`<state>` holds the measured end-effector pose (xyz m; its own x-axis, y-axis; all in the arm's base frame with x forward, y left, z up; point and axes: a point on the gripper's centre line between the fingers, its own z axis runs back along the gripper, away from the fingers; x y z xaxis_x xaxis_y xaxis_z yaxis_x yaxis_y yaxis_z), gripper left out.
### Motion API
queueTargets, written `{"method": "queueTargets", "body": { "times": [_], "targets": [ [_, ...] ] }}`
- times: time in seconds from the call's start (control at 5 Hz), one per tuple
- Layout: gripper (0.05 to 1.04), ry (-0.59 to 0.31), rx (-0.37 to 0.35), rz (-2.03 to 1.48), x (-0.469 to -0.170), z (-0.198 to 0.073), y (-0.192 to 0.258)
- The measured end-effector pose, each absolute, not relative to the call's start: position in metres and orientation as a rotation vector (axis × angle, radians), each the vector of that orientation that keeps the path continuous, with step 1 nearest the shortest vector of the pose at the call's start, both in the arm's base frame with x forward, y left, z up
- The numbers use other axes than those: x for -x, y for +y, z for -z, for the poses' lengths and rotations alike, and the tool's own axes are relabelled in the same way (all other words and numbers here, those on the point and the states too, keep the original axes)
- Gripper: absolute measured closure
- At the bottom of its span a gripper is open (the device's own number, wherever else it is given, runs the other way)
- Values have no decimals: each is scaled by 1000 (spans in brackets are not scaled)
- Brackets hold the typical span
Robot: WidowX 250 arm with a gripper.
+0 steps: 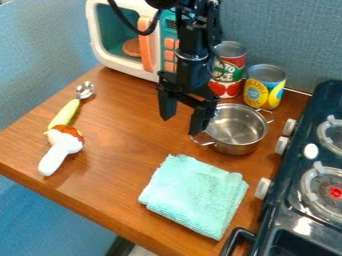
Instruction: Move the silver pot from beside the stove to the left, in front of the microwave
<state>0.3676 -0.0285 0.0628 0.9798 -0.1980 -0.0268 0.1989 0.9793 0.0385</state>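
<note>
The black gripper [180, 119] hangs over the middle of the wooden counter, open, with nothing between its fingers. Its right finger stands in front of the left rim of a silver metal pot [238, 129]; whether they touch I cannot tell. Below the pot lies a folded mint-green cloth [194, 194]. Toward the left are a scoop-like utensil with a yellow-green handle [64, 113] and, just below it, a white drumstick-shaped toy with a brown top [59, 150].
Behind the gripper stands a toy microwave [120, 60] with an orange handle. A red-and-green can [228, 70] and a yellow-and-blue can [264, 87] are behind the pot. A dark toy stove [287, 200] with white knobs borders the counter [120, 195] on the right.
</note>
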Motion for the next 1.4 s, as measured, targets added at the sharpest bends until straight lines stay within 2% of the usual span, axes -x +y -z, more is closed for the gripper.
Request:
{"method": "queueTargets", "body": {
  "times": [0.2, 0.6, 0.8, 1.0, 1.4],
  "targets": [
    [83, 64, -42, 198, -364, -49, -28],
    [83, 34, -64, 214, -376, -53, -26],
    [83, 19, -44, 248, -364, -79, -16],
    [83, 31, -24, 210, -374, -89, -2],
    [83, 44, 11, 192, -411, -76, -10]
  ]
}}
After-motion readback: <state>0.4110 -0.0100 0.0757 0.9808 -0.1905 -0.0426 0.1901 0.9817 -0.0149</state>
